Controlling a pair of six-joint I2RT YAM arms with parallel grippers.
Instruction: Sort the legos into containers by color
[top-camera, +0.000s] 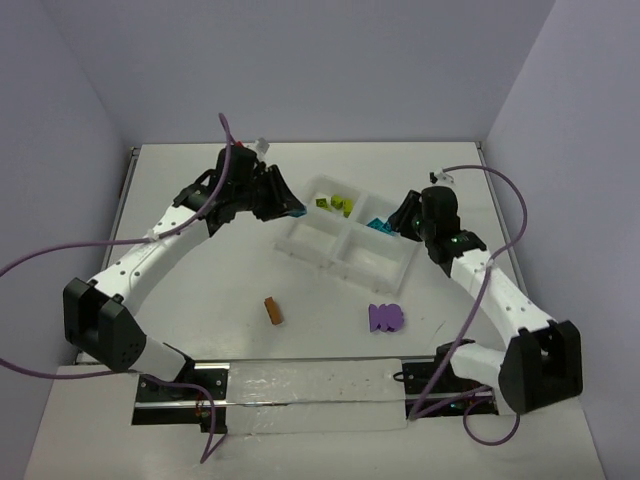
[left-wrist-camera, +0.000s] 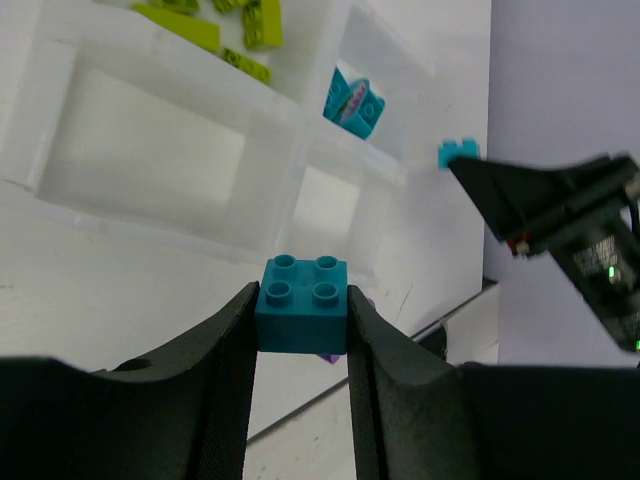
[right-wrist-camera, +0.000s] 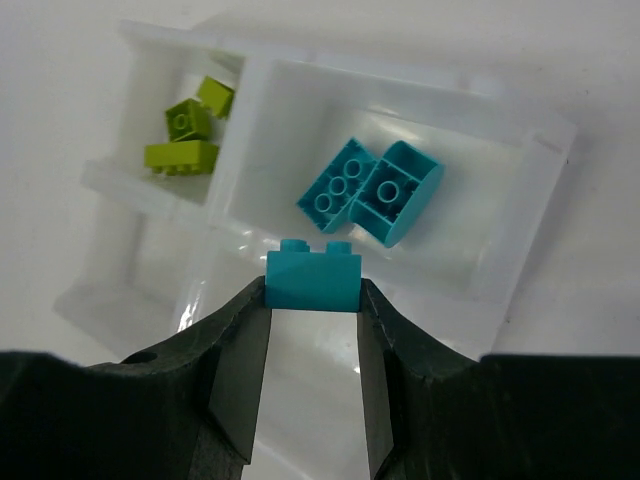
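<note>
Left pincer (left-wrist-camera: 301, 318) grips a square teal brick (left-wrist-camera: 301, 303); right pincer (right-wrist-camera: 313, 296), a narrow teal brick (right-wrist-camera: 313, 278).

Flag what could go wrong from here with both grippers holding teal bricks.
1. The left gripper with its square teal plastic brick and the right gripper with its narrow teal plastic brick likely head for the teal compartment of the white translucent plastic tray; the arms could collide.
2. The narrow brick hangs near a divider wall and might drop into the empty neighbour.
</note>
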